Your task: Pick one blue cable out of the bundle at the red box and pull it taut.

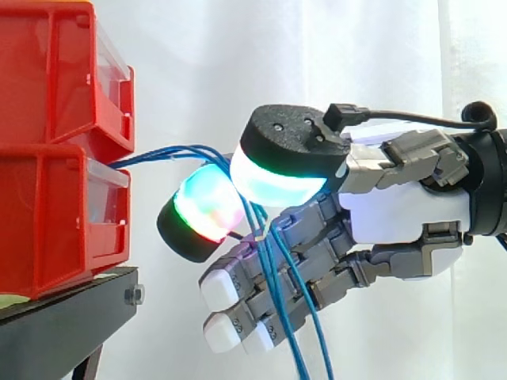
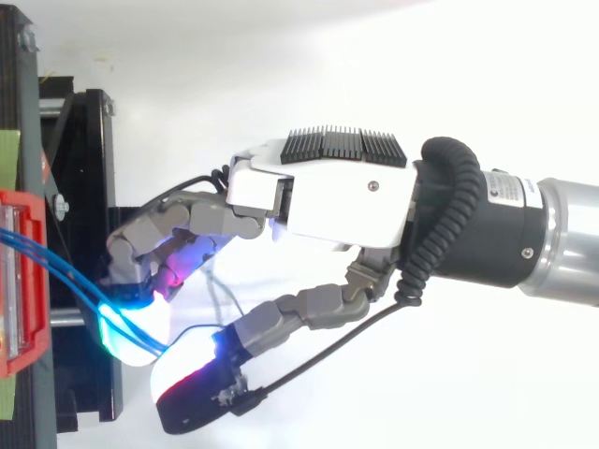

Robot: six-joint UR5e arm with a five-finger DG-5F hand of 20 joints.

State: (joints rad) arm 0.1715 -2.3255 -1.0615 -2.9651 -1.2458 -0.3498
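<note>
Blue cables (image 1: 162, 153) are led out of the red box (image 1: 47, 229) on the black stand (image 1: 63, 321) and are pinched between two glowing pads (image 1: 273, 180) of the hand (image 1: 396, 210), just beside the box. Below the pinch, the cables are seen hanging across the other fingers (image 1: 238, 281).

The blue cables (image 1: 268, 265) run off the bottom edge, ends unseen.

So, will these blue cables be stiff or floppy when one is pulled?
Probably floppy: the blue cables hang limp past the hand. Likely light, since they arc freely from the red box. Being thin and smooth, one may slip.
</note>
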